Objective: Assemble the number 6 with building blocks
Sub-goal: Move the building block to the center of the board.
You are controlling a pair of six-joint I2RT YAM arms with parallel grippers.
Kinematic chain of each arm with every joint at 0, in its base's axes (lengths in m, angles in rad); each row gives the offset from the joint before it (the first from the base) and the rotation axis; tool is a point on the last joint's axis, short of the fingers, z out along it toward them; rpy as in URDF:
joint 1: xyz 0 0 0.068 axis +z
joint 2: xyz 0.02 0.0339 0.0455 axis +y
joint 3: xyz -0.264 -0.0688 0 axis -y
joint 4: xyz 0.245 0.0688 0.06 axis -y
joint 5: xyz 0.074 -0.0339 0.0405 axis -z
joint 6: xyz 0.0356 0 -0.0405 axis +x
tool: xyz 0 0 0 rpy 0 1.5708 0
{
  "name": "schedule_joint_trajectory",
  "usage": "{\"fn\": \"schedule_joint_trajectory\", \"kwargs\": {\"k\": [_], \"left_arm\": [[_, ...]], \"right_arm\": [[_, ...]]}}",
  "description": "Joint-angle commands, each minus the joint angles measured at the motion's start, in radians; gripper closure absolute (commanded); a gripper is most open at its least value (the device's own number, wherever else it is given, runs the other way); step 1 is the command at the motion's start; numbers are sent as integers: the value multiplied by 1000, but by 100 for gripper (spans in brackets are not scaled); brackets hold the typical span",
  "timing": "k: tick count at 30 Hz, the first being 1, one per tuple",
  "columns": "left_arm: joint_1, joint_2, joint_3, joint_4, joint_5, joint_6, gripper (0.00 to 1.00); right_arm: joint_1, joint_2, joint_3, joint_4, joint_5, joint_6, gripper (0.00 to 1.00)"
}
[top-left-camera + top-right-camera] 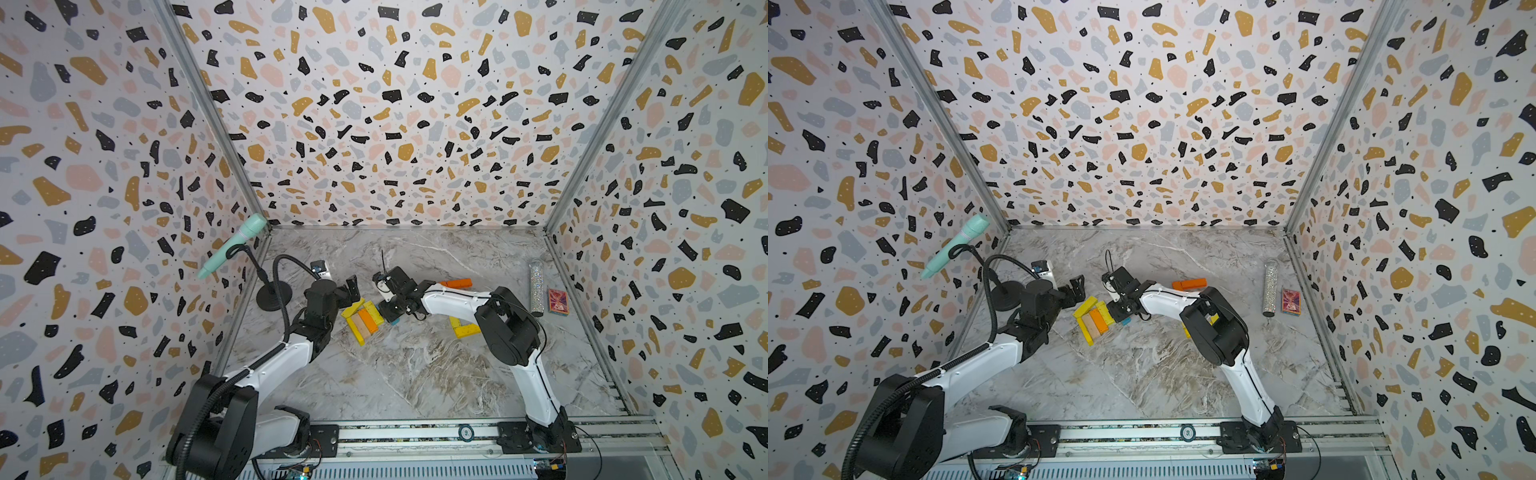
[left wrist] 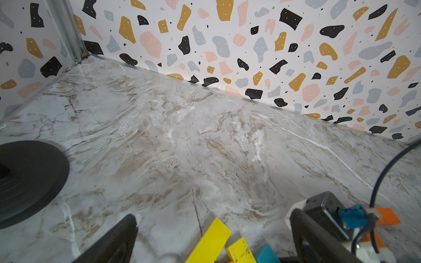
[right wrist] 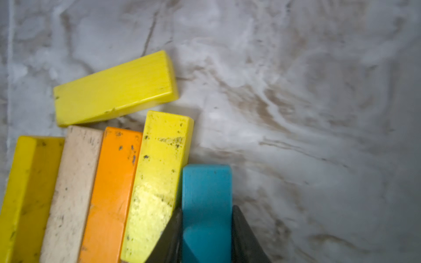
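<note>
Several building blocks lie side by side mid-table: yellow (image 3: 29, 193), pale wood (image 3: 73, 189), orange (image 3: 111, 189) and yellow (image 3: 159, 182). Another yellow block (image 3: 114, 88) lies across their ends. In both top views this cluster (image 1: 363, 321) (image 1: 1094, 320) sits between the arms. My right gripper (image 3: 206, 208) is shut on a blue block (image 3: 206, 184) beside the last yellow one, low at the table (image 1: 394, 319). My left gripper (image 2: 214, 215) stands open just left of the cluster (image 1: 352, 291), holding nothing. Orange blocks (image 1: 456, 283) lie further back, and yellow ones (image 1: 465, 328) are partly hidden under the right arm.
A glittery tube (image 1: 537, 291) and a small red patterned box (image 1: 557, 302) stand near the right wall. A microphone stand's black base (image 1: 273, 296) (image 2: 29, 180) sits at the back left, its gooseneck rising to a teal microphone. Patterned walls enclose three sides.
</note>
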Motion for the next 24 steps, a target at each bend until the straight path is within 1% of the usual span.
{"fn": "schedule_joint_trajectory", "kwargs": {"k": [1, 4, 8, 12, 15, 19, 24], "left_arm": [[6, -15, -12, 41, -7, 8, 0], [6, -11, -7, 40, 9, 14, 0], [6, -11, -5, 42, 27, 26, 0], [6, -9, -3, 46, 46, 27, 1], [6, -8, -4, 46, 49, 27, 0], [6, -7, -3, 46, 49, 28, 1], [6, -10, -2, 45, 54, 27, 1]], "right_arm": [[-50, -43, 25, -74, 37, -111, 80], [-100, -65, 27, -61, 19, -222, 81], [-132, -64, 49, -70, 16, -408, 81], [-155, -38, 83, -72, -6, -528, 81], [-157, -13, 112, -70, -28, -583, 80], [-152, 17, 140, -79, -90, -613, 77], [-137, 61, 161, -88, -92, -637, 75]]}}
